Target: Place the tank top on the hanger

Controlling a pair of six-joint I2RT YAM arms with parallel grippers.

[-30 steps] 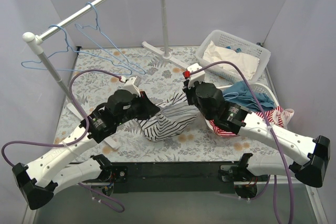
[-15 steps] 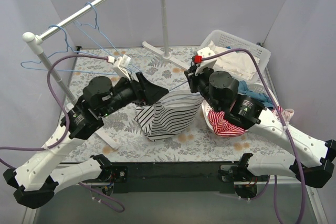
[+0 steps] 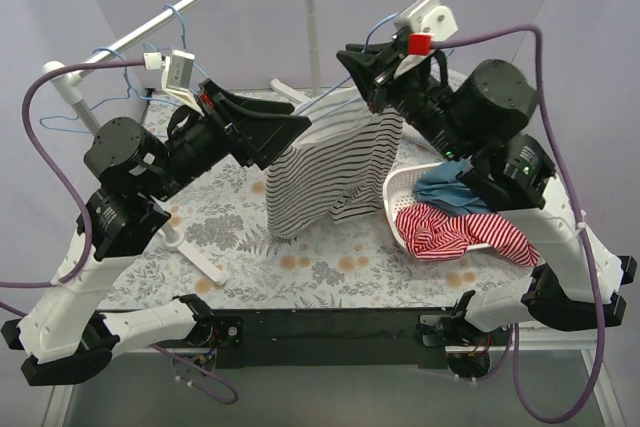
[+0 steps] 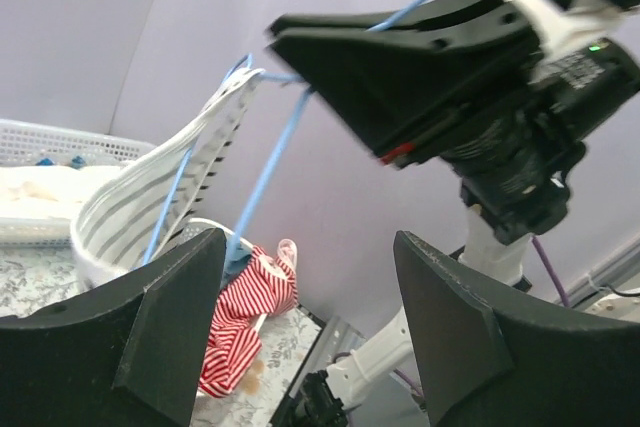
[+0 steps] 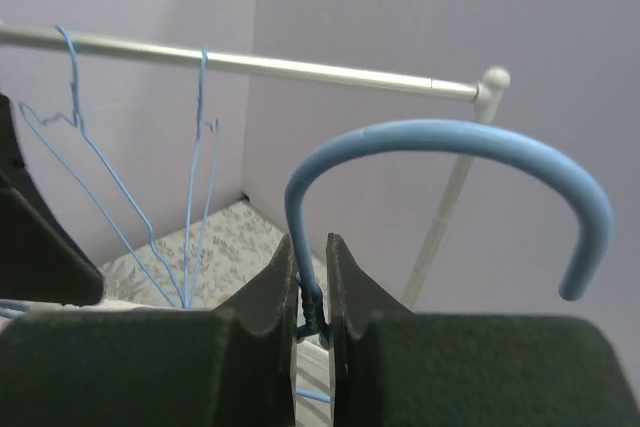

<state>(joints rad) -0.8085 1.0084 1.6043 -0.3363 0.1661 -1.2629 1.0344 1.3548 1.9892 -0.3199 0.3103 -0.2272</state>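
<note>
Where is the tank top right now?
Top view, centre: the tank top hangs from the hanger in the right gripper, above the table, left gripper beside it.

Bright, even, soft shadows, wrist foregrounds slightly blurred

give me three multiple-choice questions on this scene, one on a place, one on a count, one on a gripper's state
1. Where does the red-and-white garment lie?
A flat on the table
B draped on the round white basket
C in the far rectangular basket

2. How many spare hangers hang on the rail?
A none
B four
C two

3. The right gripper is:
A shut on the hanger
B open
C out of view

Answers:
1 B, the top view shows it spilling over that basket's rim.
2 C, two hooks sit on the rail in the right wrist view.
3 A, its fingers pinch the wire just below the hook.
</note>
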